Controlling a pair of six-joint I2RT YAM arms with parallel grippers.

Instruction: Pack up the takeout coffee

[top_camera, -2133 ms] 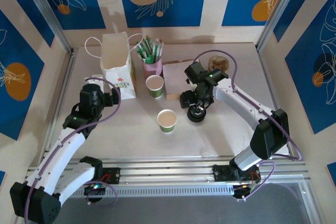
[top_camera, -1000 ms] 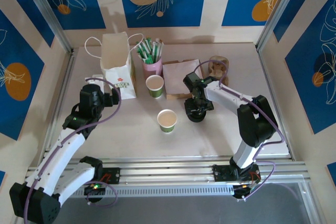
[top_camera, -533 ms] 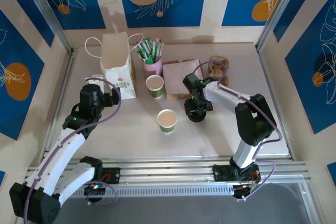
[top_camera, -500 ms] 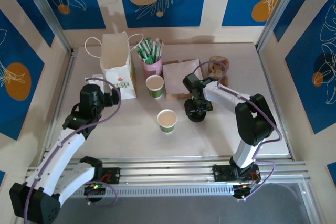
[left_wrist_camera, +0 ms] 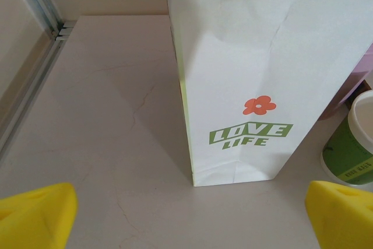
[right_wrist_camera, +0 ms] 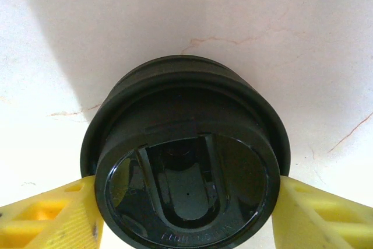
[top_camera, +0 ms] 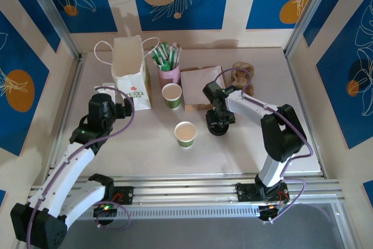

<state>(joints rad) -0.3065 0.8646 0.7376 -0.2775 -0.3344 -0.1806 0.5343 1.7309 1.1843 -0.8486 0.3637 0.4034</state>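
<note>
Takeout coffee cup [top_camera: 185, 134] stands lidless mid-table, its black lid [right_wrist_camera: 186, 161] at three o'clock flanked by the right gripper [right_wrist_camera: 183, 196], clamped or not I cannot tell, left gripper [left_wrist_camera: 192, 199] spread wide by the bag [left_wrist_camera: 256, 86]; lid pickup seems underway, next needing a firm squeeze and lift.

Table [top_camera: 145, 155] w/ paper bag [top_camera: 129, 71], pink stick cup [top_camera: 169, 76], far cup [top_camera: 172, 95], near cup [top_camera: 185, 134], black lid [right_wrist_camera: 186, 185], brown cup holder.
</note>
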